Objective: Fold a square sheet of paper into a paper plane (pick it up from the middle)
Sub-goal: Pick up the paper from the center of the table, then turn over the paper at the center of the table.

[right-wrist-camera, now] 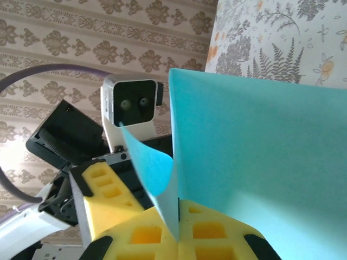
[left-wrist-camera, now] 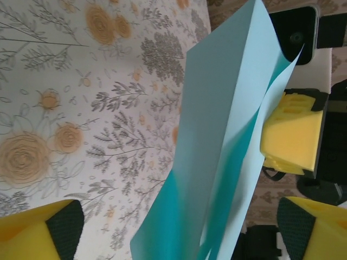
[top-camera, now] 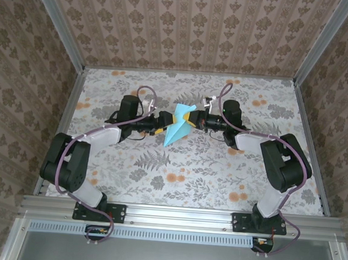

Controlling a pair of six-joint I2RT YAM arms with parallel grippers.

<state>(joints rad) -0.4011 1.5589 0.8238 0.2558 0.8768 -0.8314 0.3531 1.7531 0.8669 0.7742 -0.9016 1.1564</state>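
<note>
Paper (right-wrist-camera: 260, 146) right up at the lens: light teal, creased down the middle into a loose V, one flap curling (not crisp yet). It hangs above the table (top-camera: 219, 170) between my two arms, tapering to a point toward their bases. My right gripper (right-wrist-camera: 179, 230) is clenched on the crease. My left gripper (left-wrist-camera: 176, 233) gapes wide, with the paper clear of both pads (left-wrist-camera: 38, 238). I judge we're about midway: main folds in, wings left to flatten.

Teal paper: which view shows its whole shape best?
Top external: the whole folded teal paper shows, outline included. Left wrist crops it to long folded panels; right wrist shows one big flap and a curled corner.
</note>
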